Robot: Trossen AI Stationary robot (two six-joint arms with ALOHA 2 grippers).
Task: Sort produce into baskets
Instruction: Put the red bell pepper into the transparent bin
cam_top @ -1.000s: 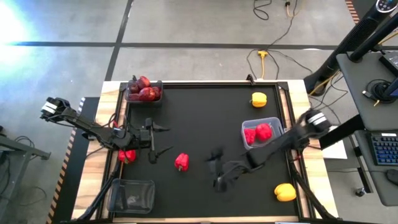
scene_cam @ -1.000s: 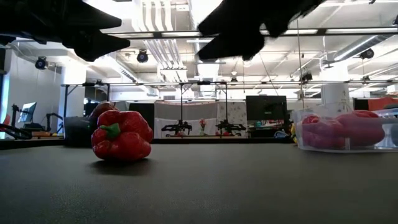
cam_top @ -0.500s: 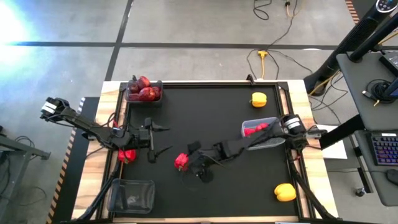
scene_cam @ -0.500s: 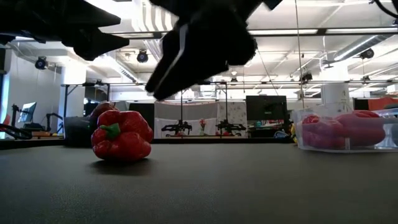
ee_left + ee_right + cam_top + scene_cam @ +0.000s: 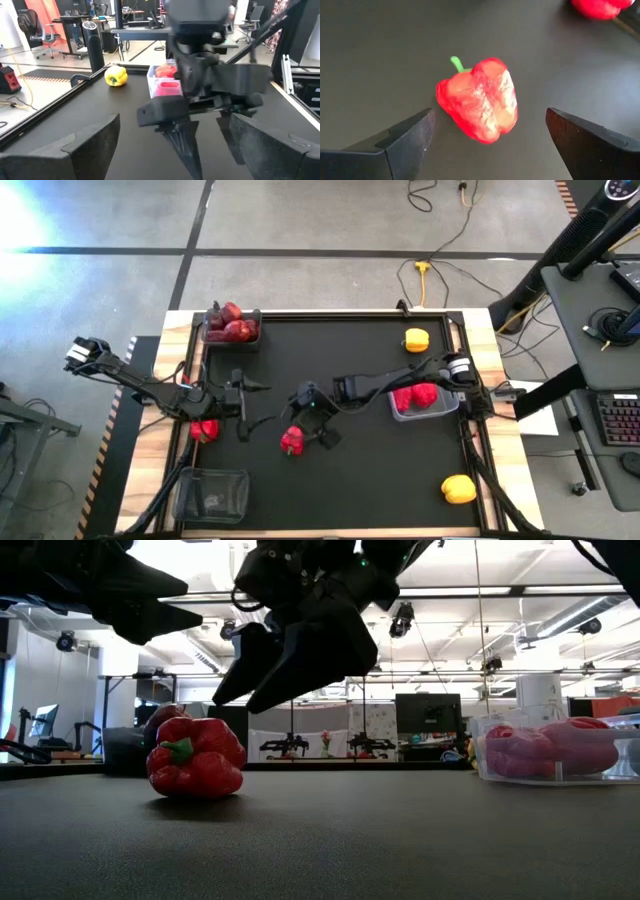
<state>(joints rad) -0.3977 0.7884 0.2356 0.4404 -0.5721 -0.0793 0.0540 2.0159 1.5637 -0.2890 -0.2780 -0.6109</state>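
A red bell pepper [image 5: 292, 441] lies on its side on the black table top, its green stem level; it also shows in the right wrist view [image 5: 480, 100] and the low view [image 5: 195, 757]. My right gripper [image 5: 312, 430] is open and hovers just above it, one finger on either side, touching nothing. My left gripper [image 5: 257, 405] is open and empty, left of that pepper, above the table. A second red pepper [image 5: 204, 430] lies under the left arm. Two yellow peppers lie at the far right [image 5: 416, 339] and the near right [image 5: 459, 488].
A tub of dark maroon fruit [image 5: 232, 326] stands at the far left corner. A tub with red peppers [image 5: 420, 396] stands at the right, under the right arm. An empty tub [image 5: 212, 494] stands at the near left. The two grippers are close together at the table's middle.
My right gripper has swung from the near right part of the table toward the left and far edges and now stands over the red pepper, its fingers open throughout. The pepper has not moved.
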